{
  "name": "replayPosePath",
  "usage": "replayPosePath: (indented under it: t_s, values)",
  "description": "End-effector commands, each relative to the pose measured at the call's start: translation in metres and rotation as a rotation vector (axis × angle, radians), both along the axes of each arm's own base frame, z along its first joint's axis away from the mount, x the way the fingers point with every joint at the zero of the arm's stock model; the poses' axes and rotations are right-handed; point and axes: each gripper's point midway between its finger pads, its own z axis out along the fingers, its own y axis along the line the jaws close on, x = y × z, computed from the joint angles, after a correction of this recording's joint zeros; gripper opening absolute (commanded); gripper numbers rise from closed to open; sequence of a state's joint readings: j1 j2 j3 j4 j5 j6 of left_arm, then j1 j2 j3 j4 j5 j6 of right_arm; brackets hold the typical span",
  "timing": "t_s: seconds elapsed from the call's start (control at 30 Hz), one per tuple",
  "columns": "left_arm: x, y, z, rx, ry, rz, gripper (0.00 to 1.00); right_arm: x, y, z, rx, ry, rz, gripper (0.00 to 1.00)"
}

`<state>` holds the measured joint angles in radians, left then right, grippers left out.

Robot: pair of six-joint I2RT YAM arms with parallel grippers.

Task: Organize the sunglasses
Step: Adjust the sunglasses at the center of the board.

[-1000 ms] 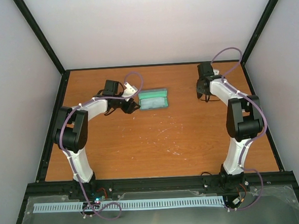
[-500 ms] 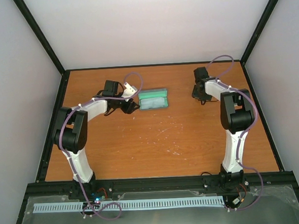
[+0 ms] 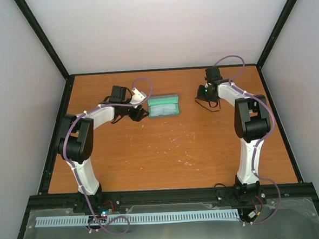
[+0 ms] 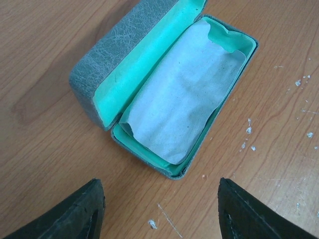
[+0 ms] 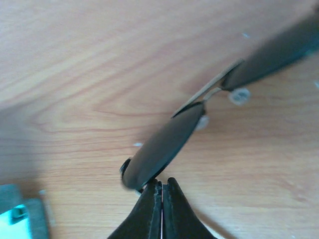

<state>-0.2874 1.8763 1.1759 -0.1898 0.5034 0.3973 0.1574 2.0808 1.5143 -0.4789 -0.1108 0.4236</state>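
Note:
My right gripper (image 3: 203,93) is shut, its tips pinching the rim of the sunglasses (image 3: 208,103) at one end. In the right wrist view the near dark lens (image 5: 162,147) sits just above my closed gripper (image 5: 161,184) and the other lens (image 5: 276,55) is blurred at upper right. The grey-blue case (image 3: 164,105) lies open to the left, with green lining and a light-blue cloth (image 4: 179,104) inside. My left gripper (image 4: 162,211) is open and empty, just left of the case's short end (image 3: 140,114).
The case lid (image 4: 119,55) leans open on the far side. A corner of the case (image 5: 20,219) shows at the right wrist view's lower left. Black frame rails (image 3: 57,136) border the wooden table (image 3: 172,151).
My right gripper has moved left toward the case, taking the sunglasses with it. The left arm and the case have not moved.

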Motion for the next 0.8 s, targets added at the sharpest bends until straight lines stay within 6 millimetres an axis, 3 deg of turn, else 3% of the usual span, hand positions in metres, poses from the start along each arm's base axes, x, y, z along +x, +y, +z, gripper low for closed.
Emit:
replayPosePath:
  t_s: [0.0, 0.1, 0.17, 0.3, 0.4, 0.5, 0.57, 0.63, 0.77]
  values:
    - [0.007, -0.004, 0.014, -0.012, -0.044, -0.001, 0.62, 0.01, 0.024, 0.04, 0.048, -0.083, 0.139, 0.08]
    - [0.008, -0.004, 0.016, -0.011, -0.052, -0.003, 0.62, 0.009, 0.015, 0.071, -0.034, -0.161, 0.197, 0.21]
    - [0.009, -0.003, 0.017, -0.008, -0.061, -0.004, 0.62, 0.009, 0.006, 0.08, -0.136, -0.202, 0.27, 0.25]
    - [0.015, -0.001, 0.021, 0.002, -0.085, -0.011, 0.62, 0.01, -0.014, 0.067, -0.341, -0.209, 0.428, 0.28]
    - [0.021, 0.004, 0.024, 0.01, -0.097, -0.009, 0.62, 0.012, -0.031, 0.059, -0.333, -0.19, 0.477, 0.28]
    - [0.028, 0.011, 0.026, 0.018, -0.108, -0.001, 0.62, 0.015, -0.037, 0.061, -0.324, -0.228, 0.553, 0.3]
    - [0.033, 0.017, 0.027, 0.019, -0.114, 0.006, 0.62, 0.006, -0.029, 0.065, -0.373, -0.317, 0.707, 0.3]
    - [0.037, 0.023, 0.026, 0.019, -0.112, 0.018, 0.62, 0.003, -0.03, 0.081, -0.479, -0.463, 0.773, 0.29]
    - [0.039, 0.029, 0.025, 0.016, -0.105, 0.026, 0.62, -0.011, -0.039, 0.118, -0.468, -0.723, 0.868, 0.36]
